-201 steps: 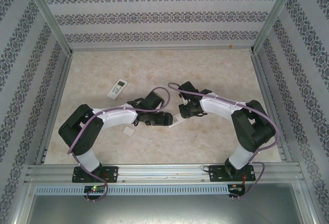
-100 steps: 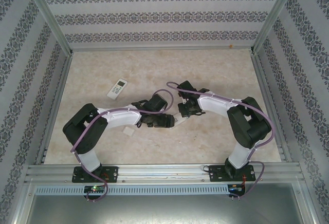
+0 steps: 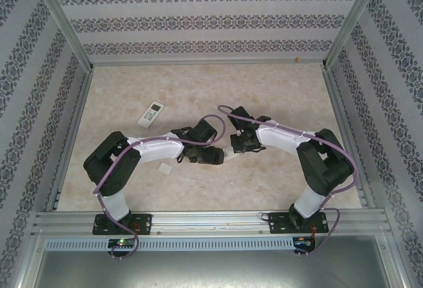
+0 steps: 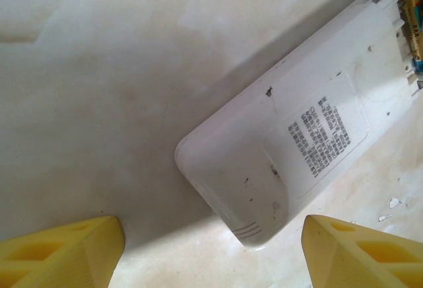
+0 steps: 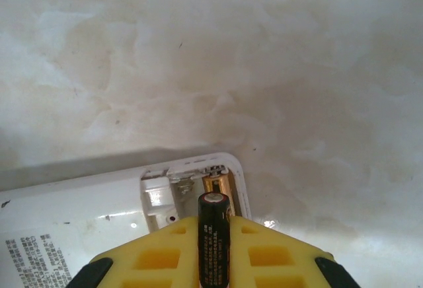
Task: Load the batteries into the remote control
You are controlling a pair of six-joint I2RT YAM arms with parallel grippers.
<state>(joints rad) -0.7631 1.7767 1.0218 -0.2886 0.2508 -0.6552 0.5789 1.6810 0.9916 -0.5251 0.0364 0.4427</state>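
A white remote control (image 4: 297,143) lies face down on the table, printed label up, its battery bay (image 5: 192,182) uncovered. One orange-gold battery (image 5: 220,183) sits in the bay's right slot; the slot beside it is empty. My right gripper (image 5: 214,245) is shut on a dark battery (image 5: 214,235), which is held lengthwise just above the bay's near edge. My left gripper (image 4: 211,255) is open, one yellow finger (image 4: 59,252) on either side of the remote's rounded other end, touching nothing. The two grippers meet at mid-table, left (image 3: 218,157) and right (image 3: 233,148).
A second white remote (image 3: 153,113) lies at the back left of the table. A small white flat piece (image 3: 165,168) rests beside the left arm's forearm. Patterned walls and metal rails enclose the beige tabletop (image 3: 277,90).
The left arm has shifted a little right, its fingertips staying in place. The right gripper has closed tighter on the dark battery and shifted slightly left.
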